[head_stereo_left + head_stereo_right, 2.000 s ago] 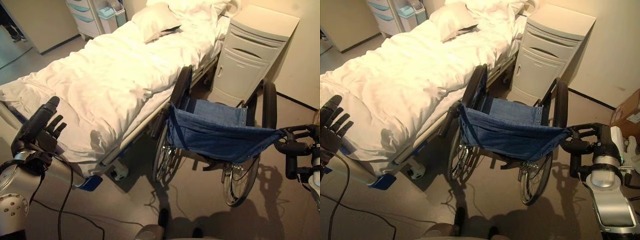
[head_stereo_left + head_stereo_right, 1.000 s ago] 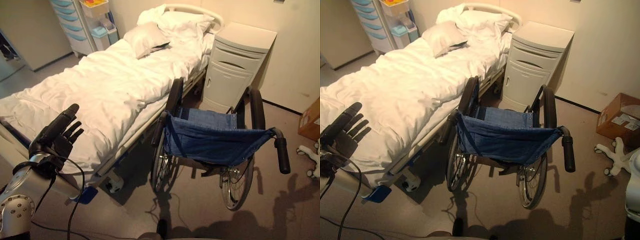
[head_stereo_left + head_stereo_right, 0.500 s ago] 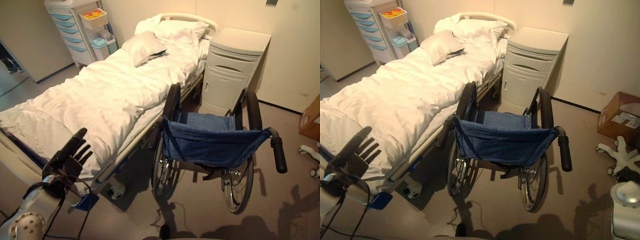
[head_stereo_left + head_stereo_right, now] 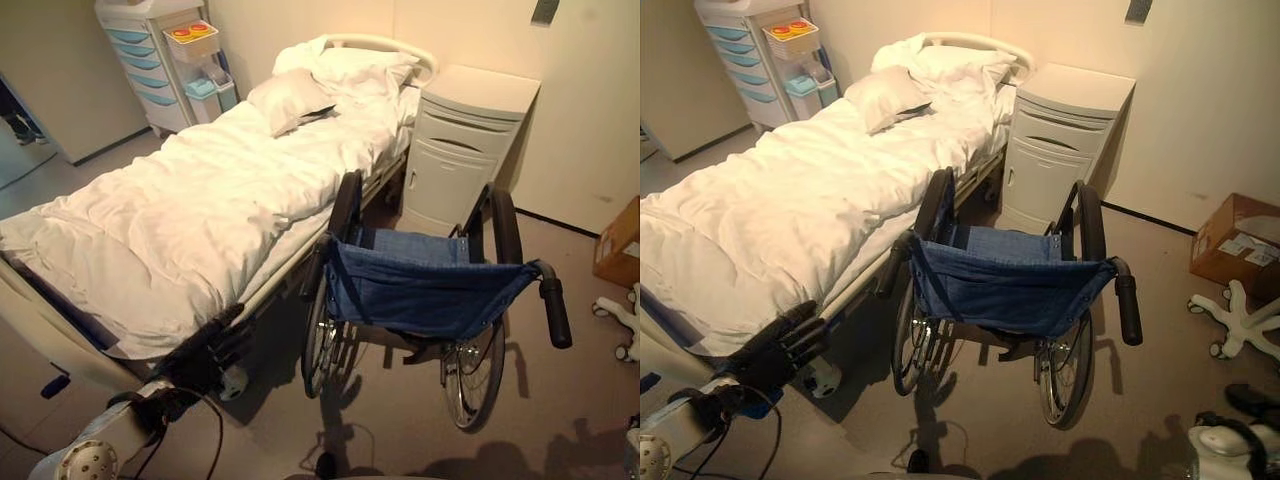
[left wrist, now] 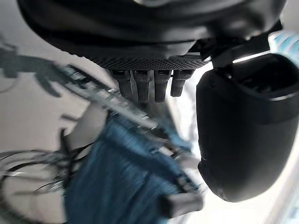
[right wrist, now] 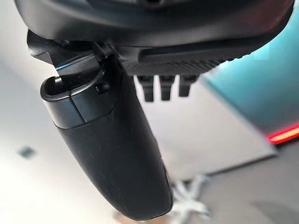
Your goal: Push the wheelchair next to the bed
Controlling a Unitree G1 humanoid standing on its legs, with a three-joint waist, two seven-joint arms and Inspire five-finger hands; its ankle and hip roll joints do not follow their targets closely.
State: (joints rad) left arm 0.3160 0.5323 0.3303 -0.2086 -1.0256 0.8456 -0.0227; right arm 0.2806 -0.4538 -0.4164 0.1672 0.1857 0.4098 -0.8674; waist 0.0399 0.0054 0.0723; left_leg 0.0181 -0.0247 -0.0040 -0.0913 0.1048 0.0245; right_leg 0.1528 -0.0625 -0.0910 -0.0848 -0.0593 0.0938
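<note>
wheelchair [image 4: 420, 300] left: bed [image 4: 200, 210] touching | ahead: cabinet [image 4: 465, 150] near | right: floor [image 4: 580, 400] open

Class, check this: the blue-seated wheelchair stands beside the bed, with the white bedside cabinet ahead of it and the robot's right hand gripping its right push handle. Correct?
Not quite. The right push handle is free; no hand grips it, as the right eye view shows. The wheelchair does stand beside the bed, the cabinet ahead.

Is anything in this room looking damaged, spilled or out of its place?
Nothing looks damaged or spilled. The wheelchair stands upright beside the bed, in front of the bedside cabinet. The bedding is only rumpled. One small oddity: a white star-shaped chair base lies on the floor by a cardboard box.
</note>
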